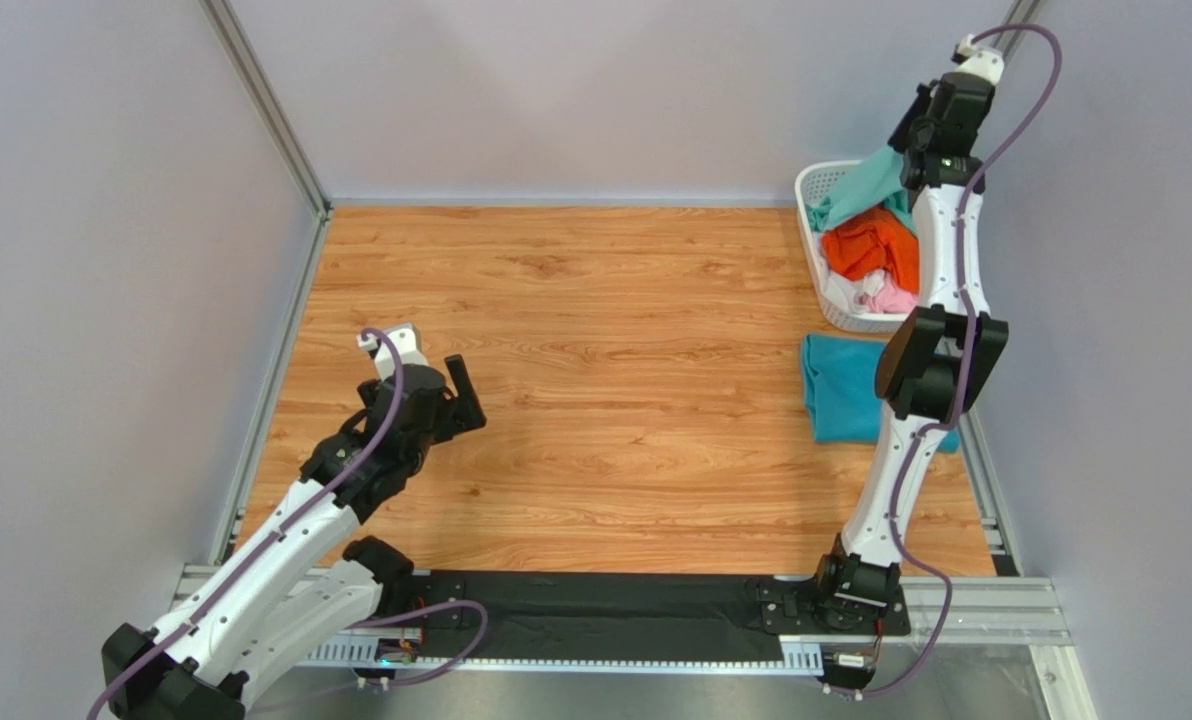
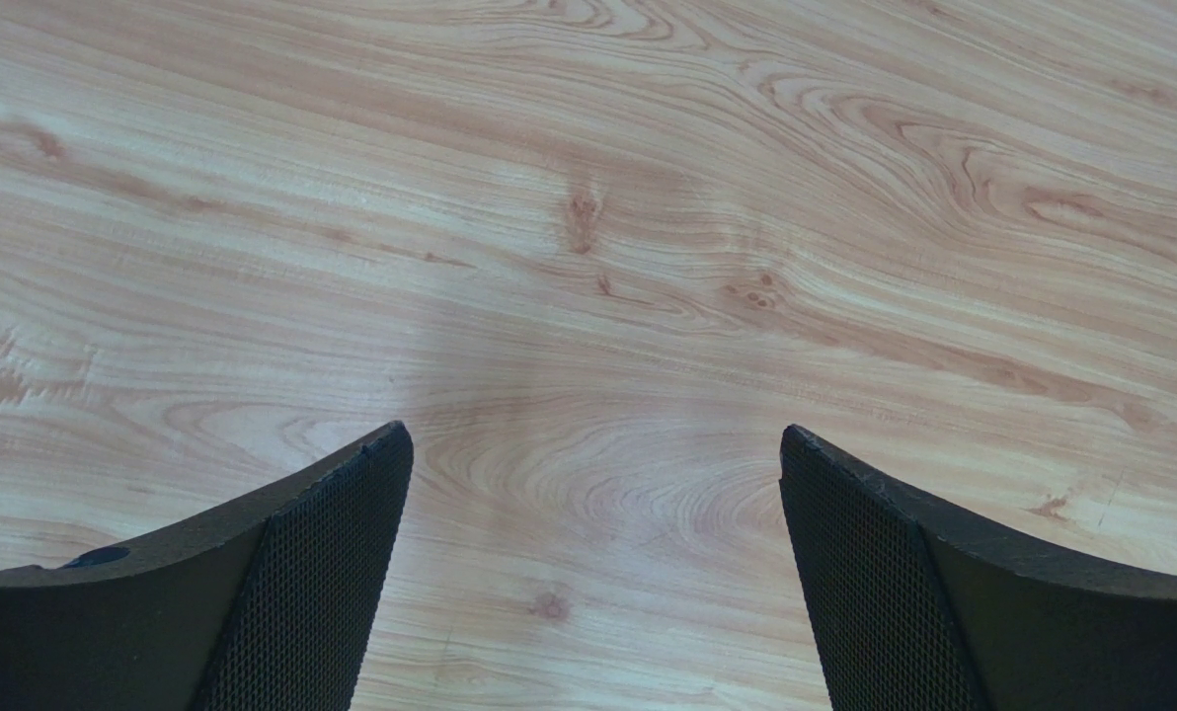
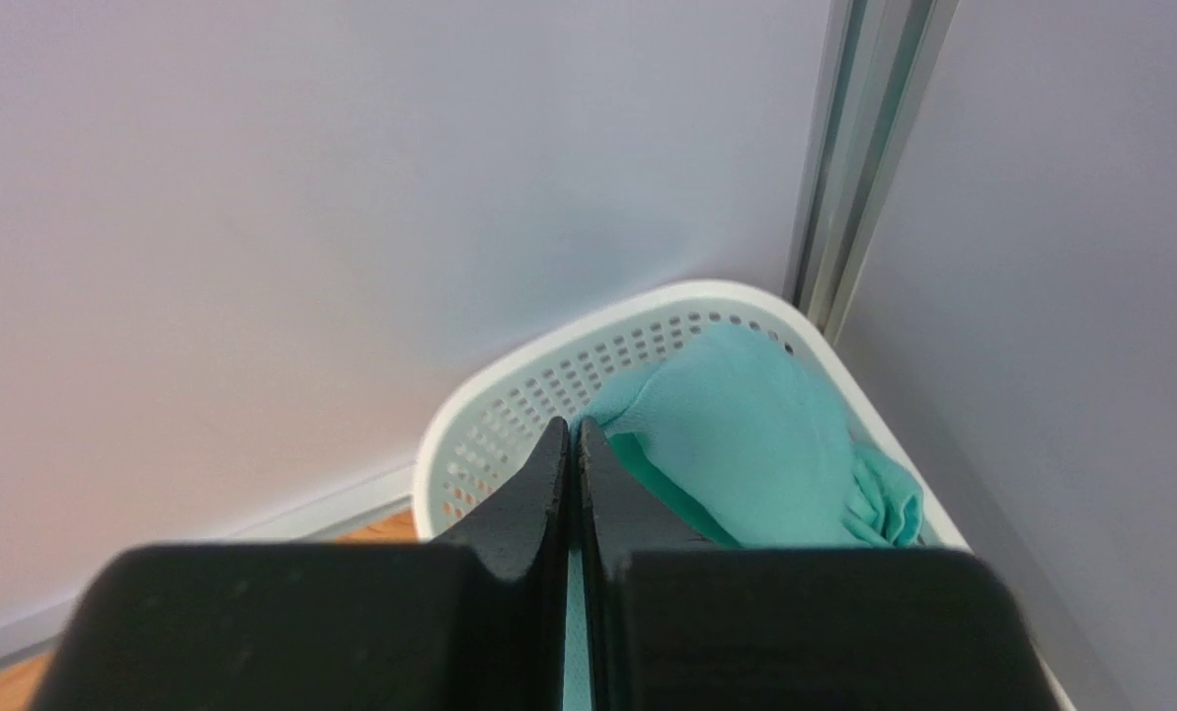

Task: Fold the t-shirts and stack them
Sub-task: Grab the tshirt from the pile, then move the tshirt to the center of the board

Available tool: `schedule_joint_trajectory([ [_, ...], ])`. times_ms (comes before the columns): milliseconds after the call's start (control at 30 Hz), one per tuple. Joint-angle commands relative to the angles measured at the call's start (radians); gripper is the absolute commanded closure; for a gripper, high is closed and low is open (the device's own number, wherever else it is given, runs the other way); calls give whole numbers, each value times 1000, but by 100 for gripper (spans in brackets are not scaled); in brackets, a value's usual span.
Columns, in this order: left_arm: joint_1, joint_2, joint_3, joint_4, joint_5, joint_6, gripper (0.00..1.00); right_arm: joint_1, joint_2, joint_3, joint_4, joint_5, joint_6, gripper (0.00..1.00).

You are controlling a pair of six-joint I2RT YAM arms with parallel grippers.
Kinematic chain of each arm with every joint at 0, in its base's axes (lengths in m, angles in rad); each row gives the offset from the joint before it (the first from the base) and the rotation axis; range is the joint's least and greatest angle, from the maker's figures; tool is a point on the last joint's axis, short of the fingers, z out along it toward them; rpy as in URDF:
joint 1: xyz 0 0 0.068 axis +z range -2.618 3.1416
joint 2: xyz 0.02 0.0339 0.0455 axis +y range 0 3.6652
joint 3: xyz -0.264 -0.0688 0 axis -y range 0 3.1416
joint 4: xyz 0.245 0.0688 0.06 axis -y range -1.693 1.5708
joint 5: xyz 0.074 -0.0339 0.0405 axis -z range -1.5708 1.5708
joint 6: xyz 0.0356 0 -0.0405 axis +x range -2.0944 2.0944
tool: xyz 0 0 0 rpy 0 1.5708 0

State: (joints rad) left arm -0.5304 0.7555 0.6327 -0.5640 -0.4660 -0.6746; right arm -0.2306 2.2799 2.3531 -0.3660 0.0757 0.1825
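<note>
My right gripper [image 3: 572, 431] is shut on the mint green t-shirt [image 3: 743, 445], whose cloth shows between the jaws. In the top view the gripper [image 1: 909, 150] hangs over the back right corner, and the mint green t-shirt [image 1: 864, 186] trails from it into the white basket [image 1: 816, 183]. An orange t-shirt [image 1: 871, 246] and pink and white cloth [image 1: 876, 296] lie bunched in that basket. A folded teal blue t-shirt [image 1: 843, 387] lies flat on the table in front of the basket. My left gripper [image 1: 457, 396] hovers open over bare wood at the left, nothing between its fingers [image 2: 328, 548].
The wooden table [image 1: 617, 360] is fenced by grey walls and metal posts [image 1: 264, 105] at the back corners. The basket rim [image 3: 550, 371] sits tight in the right corner against the wall. The right arm's elbow [image 1: 940, 360] overhangs the folded shirt.
</note>
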Motion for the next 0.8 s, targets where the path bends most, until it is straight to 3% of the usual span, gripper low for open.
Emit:
schedule_joint_trajectory([
  [0, 0, -1, 30, 9, -10, 7, 0, -4, -135, 15, 114, -50, 24, 100],
  [300, 0, -10, 30, 7, 6, 3, 0, 65, -276, 29, 165, -160, 43, 100],
  [467, 0, -10, 22, 13, 9, -2, 0, 140, -396, -38, 304, -151, 96, 100],
  [767, 0, -5, 21, 21, 24, 0, 0, 304, -442, 46, 335, -238, 146, 100],
])
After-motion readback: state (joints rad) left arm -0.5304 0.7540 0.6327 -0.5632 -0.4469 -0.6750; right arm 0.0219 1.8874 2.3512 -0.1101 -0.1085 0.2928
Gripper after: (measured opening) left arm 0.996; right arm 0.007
